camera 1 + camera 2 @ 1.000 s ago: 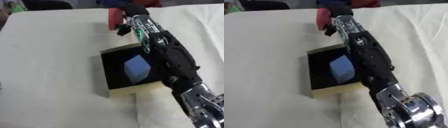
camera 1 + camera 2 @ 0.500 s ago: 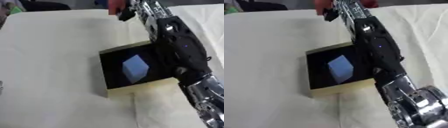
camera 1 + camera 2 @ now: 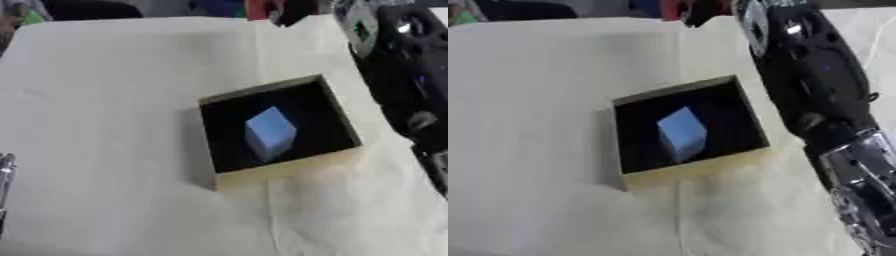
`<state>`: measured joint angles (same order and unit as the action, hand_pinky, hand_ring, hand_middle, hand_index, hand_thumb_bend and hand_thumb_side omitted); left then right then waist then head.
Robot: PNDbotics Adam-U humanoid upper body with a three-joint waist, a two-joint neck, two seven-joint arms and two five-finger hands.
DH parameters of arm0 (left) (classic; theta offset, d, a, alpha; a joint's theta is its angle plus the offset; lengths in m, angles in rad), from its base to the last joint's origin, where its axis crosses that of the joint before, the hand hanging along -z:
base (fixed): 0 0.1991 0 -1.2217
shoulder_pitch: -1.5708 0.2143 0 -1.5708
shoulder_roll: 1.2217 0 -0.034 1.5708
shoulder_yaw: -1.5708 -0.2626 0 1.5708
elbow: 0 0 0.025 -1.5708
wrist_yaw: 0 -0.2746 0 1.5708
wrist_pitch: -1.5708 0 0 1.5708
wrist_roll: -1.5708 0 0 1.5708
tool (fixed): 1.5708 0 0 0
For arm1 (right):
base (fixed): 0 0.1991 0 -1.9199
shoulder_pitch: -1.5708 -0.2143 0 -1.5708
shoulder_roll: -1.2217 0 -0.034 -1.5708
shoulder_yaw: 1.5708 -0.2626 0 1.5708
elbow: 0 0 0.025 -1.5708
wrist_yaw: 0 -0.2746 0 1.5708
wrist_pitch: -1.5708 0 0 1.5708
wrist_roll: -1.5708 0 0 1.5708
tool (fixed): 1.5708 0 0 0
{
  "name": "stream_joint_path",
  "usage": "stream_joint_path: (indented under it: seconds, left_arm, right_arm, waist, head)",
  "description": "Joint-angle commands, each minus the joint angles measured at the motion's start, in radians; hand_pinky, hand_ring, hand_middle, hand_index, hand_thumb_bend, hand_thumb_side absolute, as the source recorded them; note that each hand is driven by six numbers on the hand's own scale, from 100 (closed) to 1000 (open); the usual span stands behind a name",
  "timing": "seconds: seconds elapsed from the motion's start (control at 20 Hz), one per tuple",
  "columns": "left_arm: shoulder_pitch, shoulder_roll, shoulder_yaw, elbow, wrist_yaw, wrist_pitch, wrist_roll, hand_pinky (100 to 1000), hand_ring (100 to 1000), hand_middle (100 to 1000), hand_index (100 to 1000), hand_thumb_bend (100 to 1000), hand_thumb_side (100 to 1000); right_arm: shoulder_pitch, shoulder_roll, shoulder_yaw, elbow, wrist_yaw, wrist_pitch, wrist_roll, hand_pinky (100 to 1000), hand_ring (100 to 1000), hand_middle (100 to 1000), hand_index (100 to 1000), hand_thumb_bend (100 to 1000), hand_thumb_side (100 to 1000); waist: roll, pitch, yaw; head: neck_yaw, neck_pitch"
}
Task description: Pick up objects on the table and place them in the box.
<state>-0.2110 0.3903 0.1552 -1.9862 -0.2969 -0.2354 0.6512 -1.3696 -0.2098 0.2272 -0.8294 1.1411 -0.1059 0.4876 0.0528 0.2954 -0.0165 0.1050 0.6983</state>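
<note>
Blue block (image 3: 269, 133) upright in box (image 3: 289, 170)

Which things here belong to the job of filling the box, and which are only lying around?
Job:
box
blue block, inside the box
right hand, holding a red block up by the far edge

Lying about:
cloth
</note>
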Motion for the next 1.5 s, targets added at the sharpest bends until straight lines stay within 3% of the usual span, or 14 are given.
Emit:
stream_joint_path:
  seconds: [0.05,0.3,0.8,1.15,1.5]
  left_arm:
    - [-0.003,0.036,0.013,-0.014,-0.005,-0.001,0.004,749,711,731,931,102,838]
    - [0.003,0.045,0.014,-0.014,-0.012,0.002,0.006,749,712,732,931,101,837]
    - [0.010,0.055,0.018,-0.014,-0.022,0.006,0.011,748,713,732,930,101,832]
    - [0.017,0.060,0.021,-0.014,-0.029,0.010,0.017,748,713,732,930,103,829]
    - [0.017,0.062,0.021,-0.014,-0.031,0.010,0.017,747,713,732,930,104,828]
  right_arm:
    - [-0.009,-0.056,0.043,-0.058,-0.087,-0.042,0.042,707,621,411,709,100,430]
    - [0.033,-0.129,0.107,-0.163,-0.212,-0.089,0.119,705,622,416,700,100,444]
    - [0.120,-0.232,0.158,-0.369,-0.388,-0.093,0.269,699,619,422,702,100,479]
    - [0.185,-0.294,0.171,-0.461,-0.464,-0.076,0.346,694,618,428,705,100,503]
    - [0.233,-0.328,0.197,-0.535,-0.471,-0.082,0.377,684,621,434,708,100,507]
  waist:
    - [-0.001,-0.026,-0.002]
    - [-0.006,-0.030,-0.022]
    - [-0.011,-0.037,-0.042]
    - [-0.013,-0.039,-0.054]
    - [-0.012,-0.040,-0.057]
  head:
    - [0.011,0.012]
    - [0.035,0.020]
    - [0.065,0.020]
    - [0.077,0.021]
    - [0.072,0.021]
